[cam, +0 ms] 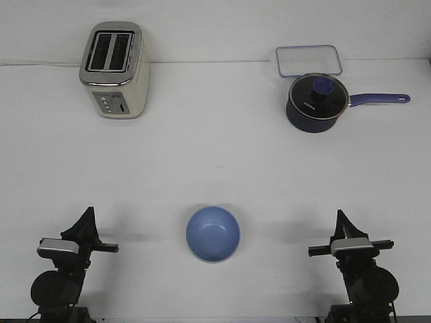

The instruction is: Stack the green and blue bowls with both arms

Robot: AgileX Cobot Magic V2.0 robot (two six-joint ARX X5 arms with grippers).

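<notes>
Sitting upright on the white surface, blue bowl is near the front edge, between both arms & apart from each. It may be resting inside the green one; can't tell. Left gripper & right gripper point away over the surface; fingers are closed. Toaster back left; saucepan & clear container back right.

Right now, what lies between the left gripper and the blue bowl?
Nothing: the front view shows only bare white table between the left gripper and the blue bowl.
</notes>
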